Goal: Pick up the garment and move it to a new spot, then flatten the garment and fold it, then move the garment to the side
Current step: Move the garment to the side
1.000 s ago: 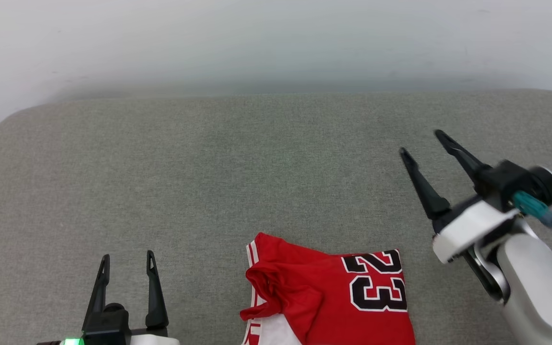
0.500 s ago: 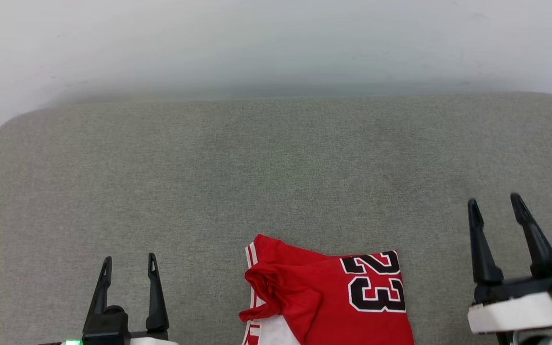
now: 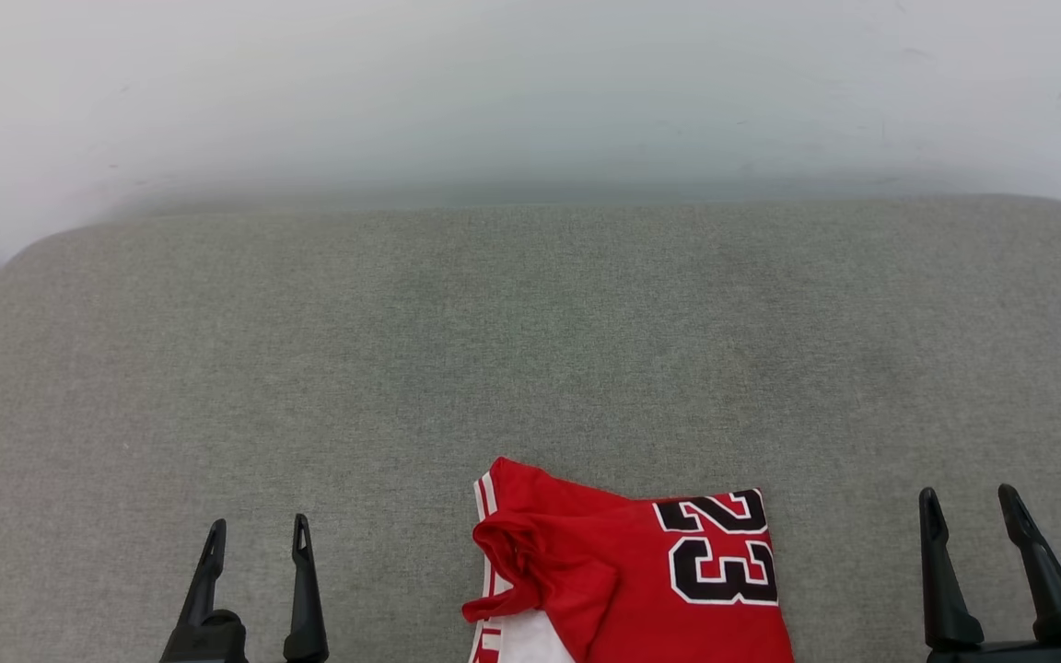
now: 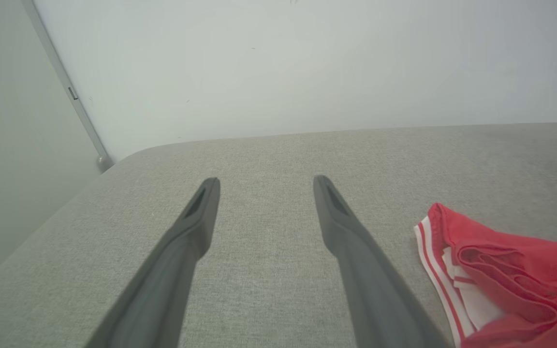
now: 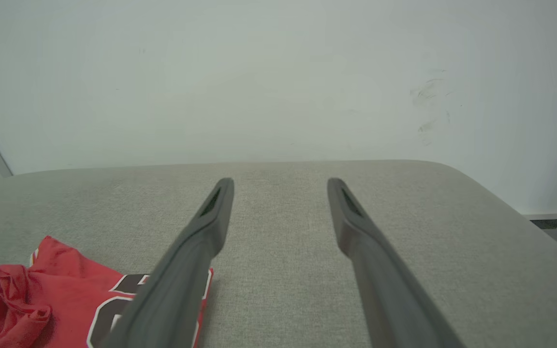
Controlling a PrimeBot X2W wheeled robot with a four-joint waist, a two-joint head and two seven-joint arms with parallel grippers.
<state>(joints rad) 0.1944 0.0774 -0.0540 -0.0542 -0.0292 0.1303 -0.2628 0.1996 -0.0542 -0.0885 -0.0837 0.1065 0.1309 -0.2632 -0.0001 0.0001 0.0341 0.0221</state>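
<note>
Head view, folded red jersey garment [image 3: 623, 571], woven grey cushion [image 3: 494, 350]

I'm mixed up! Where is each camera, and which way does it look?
Head view: on the head, looking forward and down at the grey cushion; left tool and right tool poke up.
Left wrist view: on the left wrist, looking along its fingers toward the wall.
Right wrist view: on the right wrist, same way, along its fingers.
All share the garment.
</note>
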